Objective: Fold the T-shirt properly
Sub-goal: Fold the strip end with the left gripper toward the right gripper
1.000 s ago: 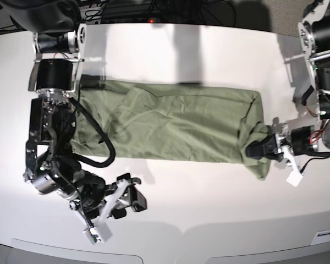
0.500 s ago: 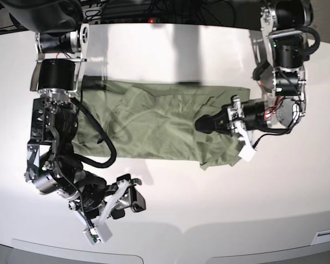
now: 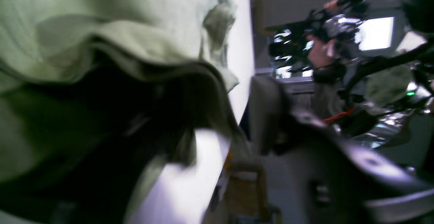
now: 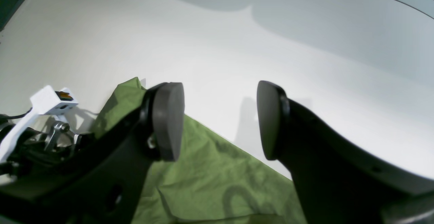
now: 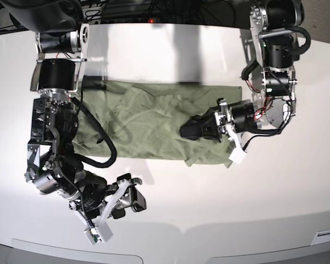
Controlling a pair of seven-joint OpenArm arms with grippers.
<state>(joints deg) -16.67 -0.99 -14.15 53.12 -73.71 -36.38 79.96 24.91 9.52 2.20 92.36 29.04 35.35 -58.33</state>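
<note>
Table (image 5: 170,220): white top filling the base view, bare along the bottom and the right.

T-shirt (image 5: 148,124): sage-green cloth across the middle of the base view, flat and wrinkled toward the left. Its right end is doubled back over the body, the loose edge hanging at lower centre-right. In the right wrist view a green corner lies at the lower left, below the pads.

Left arm: reaches in from the upper right of the base view. The left gripper (image 5: 188,131) sits over the shirt's centre-right with cloth bunched round its tip. The left wrist view is all blur and green folds pressed against the lens, but the jaws are opening to let go of the fabric, one of them showing dark at the lower right.

Right arm: runs down the left edge of the base view. The right gripper (image 4: 220,119) has both dark pads spread wide with nothing between them, parked over bare table at the lower left.

Risk: the carried end could land crooked. The pinch took 1 bunched spot, so the far corner may have trailed and creased. The hold could slip if the drag grows.

Change since 0.5 s ago: the left gripper has travelled further left over the shirt, and the folded flap reaches deeper across. The right arm hasn't budged.
</note>
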